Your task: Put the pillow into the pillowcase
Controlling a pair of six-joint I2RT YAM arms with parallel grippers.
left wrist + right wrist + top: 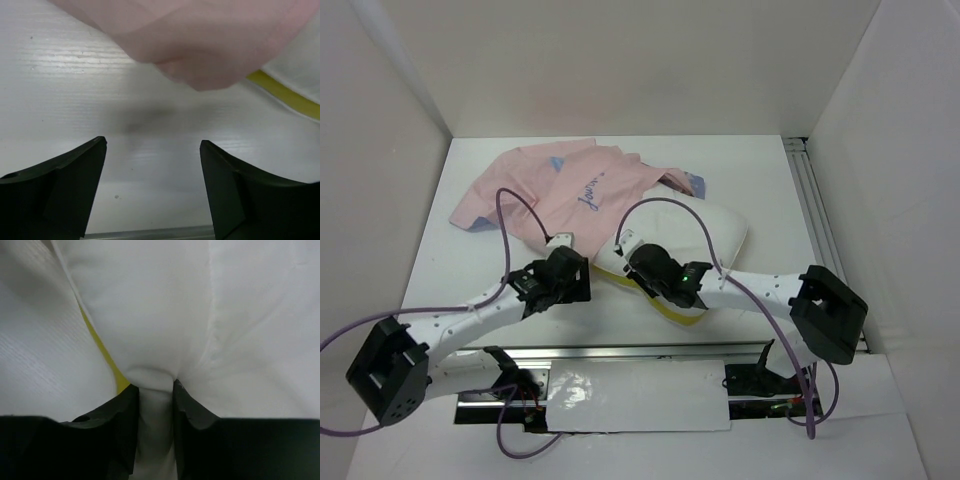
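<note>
At centre right of the top view we see the puffy white rectangular pillow (715, 225) with a yellow piped seam, its lower-left corner hidden under the right arm. The right jaws pinch a fold of it. The left jaws stand spread above the white table (60, 85), near the thin pale pink fabric pillowcase (570, 185), crumpled at upper left, its blue lettering in plain view.

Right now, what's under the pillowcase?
The pillowcase seems to overlap the far left corner of the pillow; elsewhere it lies on the table. Anything else beneath it, or inside it, is covered by the fabric.
</note>
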